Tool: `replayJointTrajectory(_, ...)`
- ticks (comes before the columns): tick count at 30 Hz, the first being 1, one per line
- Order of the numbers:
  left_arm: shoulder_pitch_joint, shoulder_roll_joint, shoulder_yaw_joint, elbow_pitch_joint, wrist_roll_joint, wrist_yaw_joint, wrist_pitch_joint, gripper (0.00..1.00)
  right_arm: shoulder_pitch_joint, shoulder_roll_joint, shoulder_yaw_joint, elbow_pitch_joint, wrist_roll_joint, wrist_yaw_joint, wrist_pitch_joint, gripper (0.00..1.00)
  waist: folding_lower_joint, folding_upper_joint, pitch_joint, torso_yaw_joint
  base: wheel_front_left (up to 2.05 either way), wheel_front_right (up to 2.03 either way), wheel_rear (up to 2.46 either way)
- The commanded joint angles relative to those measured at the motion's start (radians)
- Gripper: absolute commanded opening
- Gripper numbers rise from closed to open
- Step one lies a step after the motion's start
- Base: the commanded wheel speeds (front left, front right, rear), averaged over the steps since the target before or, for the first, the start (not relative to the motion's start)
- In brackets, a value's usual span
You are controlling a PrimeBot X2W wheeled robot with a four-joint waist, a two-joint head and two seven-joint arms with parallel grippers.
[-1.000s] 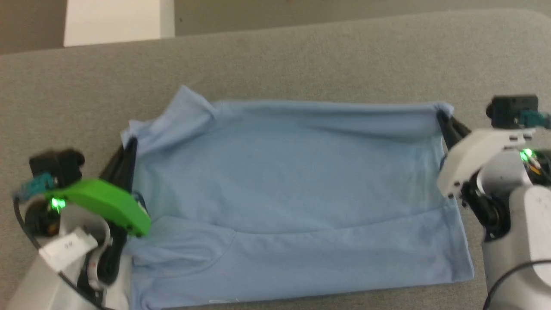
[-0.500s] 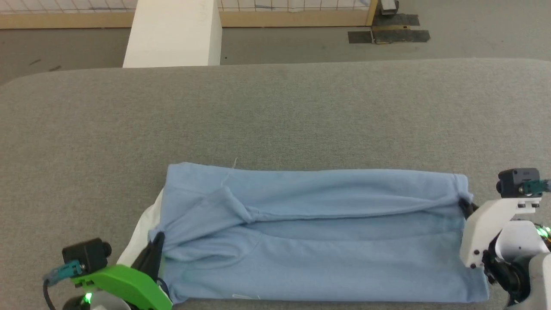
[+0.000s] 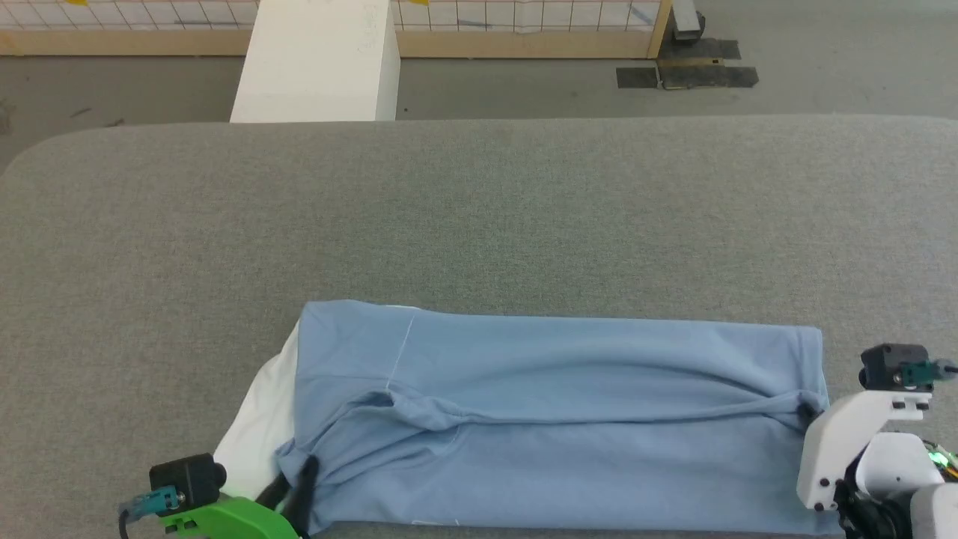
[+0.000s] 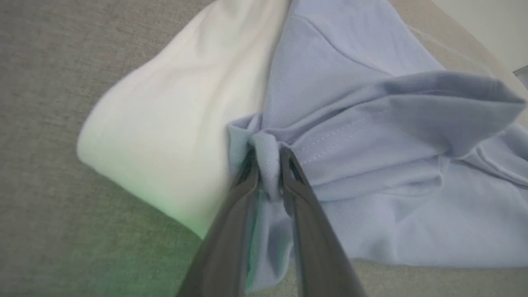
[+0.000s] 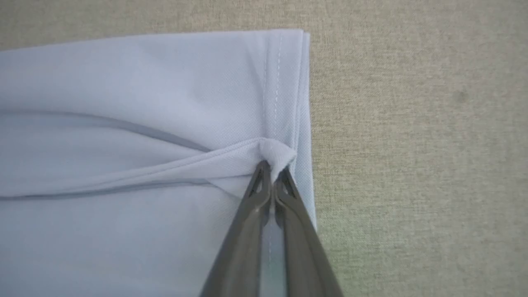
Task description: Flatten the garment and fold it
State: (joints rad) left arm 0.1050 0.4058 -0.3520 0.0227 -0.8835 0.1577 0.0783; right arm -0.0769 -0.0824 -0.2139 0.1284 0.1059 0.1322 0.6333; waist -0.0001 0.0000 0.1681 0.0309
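Basically fold one looks down: garment (image 3: 554, 419) lies doubled at the near edge of the grey surface (image 3: 479, 224), left gripper (image 4: 268, 161) narrowly pinching its left-end nub, right gripper (image 5: 274, 165) clamped on the right hem; next, let go cleanly.

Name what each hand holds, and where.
Both hold the garment: left hand pinches a fold beside its white panel; right hand, a fold at its stitched edge.

Bare grey surface (image 3: 479, 217) beyond the garment (image 3: 561, 419)
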Motion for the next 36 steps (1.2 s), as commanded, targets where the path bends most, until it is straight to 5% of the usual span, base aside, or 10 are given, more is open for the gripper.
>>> replayJointTrajectory(1, -0.007, -0.007, -0.005, 0.009, 0.000, -0.006, -0.007, 1.00, 0.030, 0.009, -0.010, 0.004, 0.011, -0.002, -0.015, 1.00, 0.0001, 0.0000, -0.008, 0.003, 0.00, 0.00, 0.00)
replayJointTrajectory(14, -0.063, -0.023, 0.027, -0.017, 0.146, 0.012, -0.257, 1.00, 0.123, 0.032, -0.045, -0.107, 0.123, -0.002, -0.256, 1.00, 0.0001, 0.0000, -0.048, 0.004, 0.00, 0.00, 0.00)
replayJointTrajectory(22, -0.192, -0.059, 0.045, 0.030, 0.304, 0.012, -0.337, 1.00, 0.089, 0.032, -0.046, -0.045, 0.135, -0.002, -0.363, 1.00, 0.0001, 0.0000, -0.051, 0.008, 0.00, 0.00, 0.00)
replayJointTrajectory(36, -0.297, -0.174, 0.159, 0.115, 0.499, -0.077, -0.340, 1.00, -0.033, 0.032, -0.113, 0.230, 0.109, -0.002, -0.182, 1.00, 0.0001, 0.0000, -0.063, -0.007, 0.00, 0.00, 0.00)
